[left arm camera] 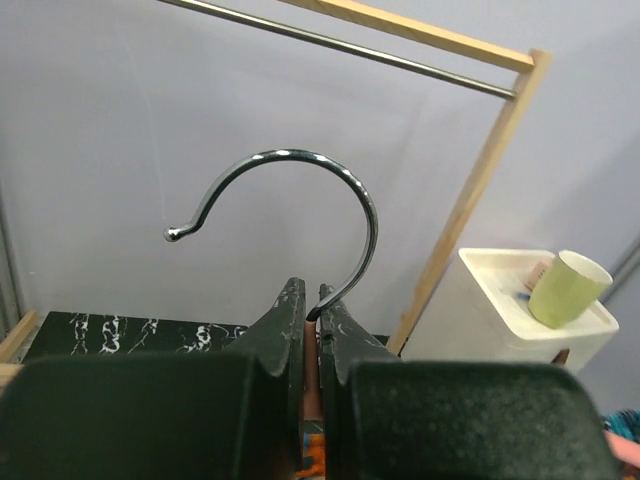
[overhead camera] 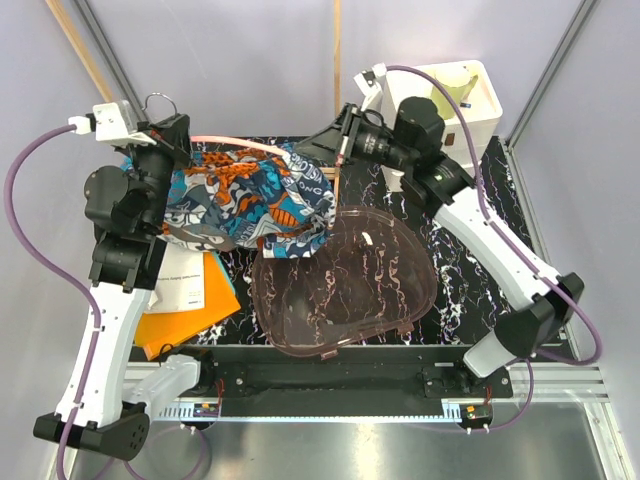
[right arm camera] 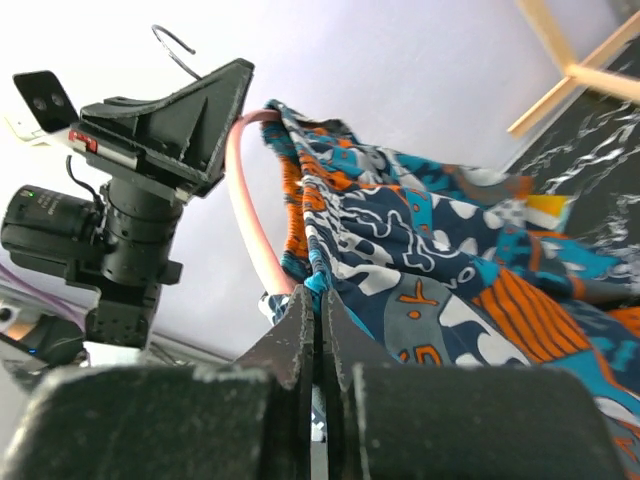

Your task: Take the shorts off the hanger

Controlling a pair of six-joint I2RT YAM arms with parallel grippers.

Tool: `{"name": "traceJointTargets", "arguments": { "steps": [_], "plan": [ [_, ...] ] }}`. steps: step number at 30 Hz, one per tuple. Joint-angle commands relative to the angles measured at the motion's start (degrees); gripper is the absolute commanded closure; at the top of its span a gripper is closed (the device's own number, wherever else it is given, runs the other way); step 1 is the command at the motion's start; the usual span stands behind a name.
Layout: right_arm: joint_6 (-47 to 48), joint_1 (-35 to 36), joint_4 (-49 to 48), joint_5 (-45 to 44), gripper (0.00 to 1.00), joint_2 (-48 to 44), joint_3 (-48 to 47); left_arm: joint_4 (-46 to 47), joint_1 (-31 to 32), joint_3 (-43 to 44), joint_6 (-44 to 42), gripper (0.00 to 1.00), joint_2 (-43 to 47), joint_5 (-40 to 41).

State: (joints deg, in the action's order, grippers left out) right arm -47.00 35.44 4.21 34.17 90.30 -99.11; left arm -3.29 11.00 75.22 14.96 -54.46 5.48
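Note:
The shorts (overhead camera: 250,195), printed in blue, teal, orange and white, hang bunched on the salmon-pink hanger (overhead camera: 228,140) above the table's back left. My left gripper (overhead camera: 172,133) is shut on the hanger's neck just below the metal hook (left arm camera: 300,165); the pink stem sits between its jaws (left arm camera: 312,300). My right gripper (overhead camera: 312,150) is at the shorts' right end, shut on a fold of the waistband (right arm camera: 320,292). In the right wrist view the hanger (right arm camera: 245,200) curves up to the left gripper (right arm camera: 190,110), and the shorts (right arm camera: 450,250) spread to the right.
A clear pinkish plastic lid (overhead camera: 340,280) lies on the black marbled table (overhead camera: 480,250) under the shorts' lower edge. An orange folder with white paper (overhead camera: 185,300) sits front left. A white bin with a green cup (overhead camera: 460,95) stands back right. Wooden rods (overhead camera: 337,40) rise behind.

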Motion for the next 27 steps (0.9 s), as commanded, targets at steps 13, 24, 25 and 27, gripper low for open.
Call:
{"name": "traceJointTargets", "arguments": {
  "steps": [13,24,25,27],
  "plan": [
    [6.84,-3.27,-3.59,0.28,1.00,-11.02,15.61,8.03,-0.72,6.52,25.37,1.00,0.67,15.09],
    [7.28,-5.64,-5.44,-4.29,1.00,-20.33,24.57,9.97,-0.72,5.91,27.67,1.00,1.28,15.80],
    [7.45,-5.99,-5.44,-4.38,1.00,-20.86,25.80,9.97,-0.72,4.77,27.84,1.00,1.80,16.23],
    [7.36,-6.35,-5.44,-4.55,1.00,-22.18,26.68,10.23,-0.72,3.71,29.42,1.00,2.33,16.58]
  ]
}}
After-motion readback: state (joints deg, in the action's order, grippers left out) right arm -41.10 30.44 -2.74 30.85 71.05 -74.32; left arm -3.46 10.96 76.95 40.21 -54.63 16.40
